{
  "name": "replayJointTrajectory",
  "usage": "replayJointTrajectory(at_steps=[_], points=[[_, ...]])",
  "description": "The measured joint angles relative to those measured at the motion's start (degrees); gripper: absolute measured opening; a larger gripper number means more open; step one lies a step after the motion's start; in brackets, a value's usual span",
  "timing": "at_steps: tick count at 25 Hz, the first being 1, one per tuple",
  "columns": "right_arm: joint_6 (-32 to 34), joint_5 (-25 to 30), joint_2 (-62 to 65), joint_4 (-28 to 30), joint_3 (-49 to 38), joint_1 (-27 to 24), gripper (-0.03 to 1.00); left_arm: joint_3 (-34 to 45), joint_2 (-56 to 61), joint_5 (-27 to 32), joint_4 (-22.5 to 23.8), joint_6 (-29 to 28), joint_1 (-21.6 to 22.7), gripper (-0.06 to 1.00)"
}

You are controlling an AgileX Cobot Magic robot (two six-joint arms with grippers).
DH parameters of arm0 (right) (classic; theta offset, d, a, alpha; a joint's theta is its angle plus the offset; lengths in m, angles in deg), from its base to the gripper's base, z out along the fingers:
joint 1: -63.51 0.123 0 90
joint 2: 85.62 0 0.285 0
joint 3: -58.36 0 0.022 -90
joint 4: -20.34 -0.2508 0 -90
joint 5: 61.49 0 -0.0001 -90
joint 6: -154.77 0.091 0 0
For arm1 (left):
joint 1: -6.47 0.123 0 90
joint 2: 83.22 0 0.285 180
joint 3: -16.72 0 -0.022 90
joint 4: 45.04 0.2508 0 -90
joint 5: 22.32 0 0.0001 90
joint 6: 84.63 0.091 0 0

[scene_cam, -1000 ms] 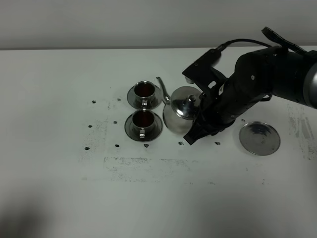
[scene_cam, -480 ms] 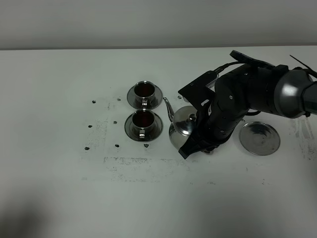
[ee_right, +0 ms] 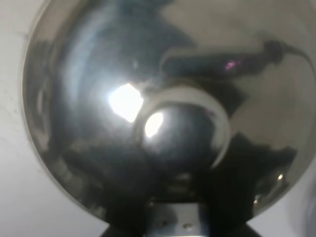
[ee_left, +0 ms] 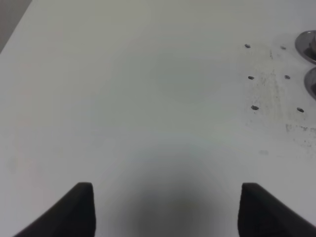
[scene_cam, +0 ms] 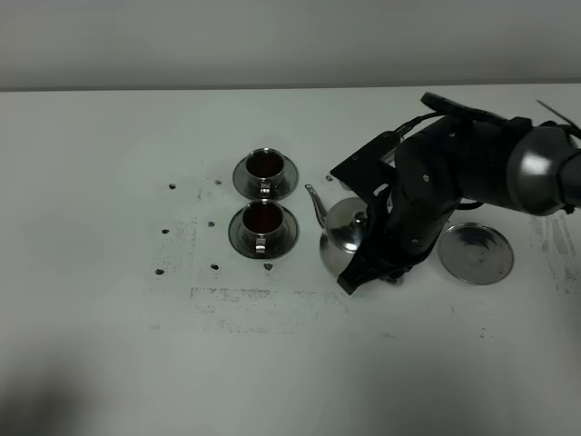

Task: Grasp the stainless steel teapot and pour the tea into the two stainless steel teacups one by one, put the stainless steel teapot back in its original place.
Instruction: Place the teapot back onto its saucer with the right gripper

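Two teacups already hold dark tea, and the stainless steel teapot [scene_cam: 343, 238] is what I am carrying on my right arm. It sits upright just right of the nearer cup, its thin spout [scene_cam: 316, 201] pointing left and far toward the cups without touching them. Whether its base rests on the white table [scene_cam: 109, 272] or hangs just above it, I cannot tell from the high view. My right gripper [scene_cam: 388, 238] is closed down tight at the teapot's right side where the handle is; the fingers themselves are hidden behind the arm. In the right wrist view the domed lid [ee_right: 98, 98] with its round knob [ee_right: 175, 133] fills the picture.

The far teacup [scene_cam: 265, 165] and the near teacup [scene_cam: 263, 220] each stand on a round saucer, one behind the other, both with reddish-brown tea [scene_cam: 263, 217] inside.

To the right of the arm lies the plain steel plate [scene_cam: 477, 253], bare, apart from the teapot.

My left gripper [ee_left: 165, 207] shows only two dark fingertips [ee_left: 79, 202] spread wide over bare table, holding nothing.
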Motion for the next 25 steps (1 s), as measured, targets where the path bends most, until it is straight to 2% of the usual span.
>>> replayJointTrajectory(at_steps=[5,15,25], points=[[2.09,0.84,6.54,1.8,-1.46,-4.13,0.2,0.0,0.0,0.0,0.0,0.0,0.0,0.59],[4.54,-2.63,11.77,2.59,-12.79,-15.13,0.2,0.0,0.0,0.0,0.0,0.0,0.0,0.59],[4.75,-6.53,10.19,1.86,-13.38,-19.41,0.2,0.0,0.0,0.0,0.0,0.0,0.0,0.59]])
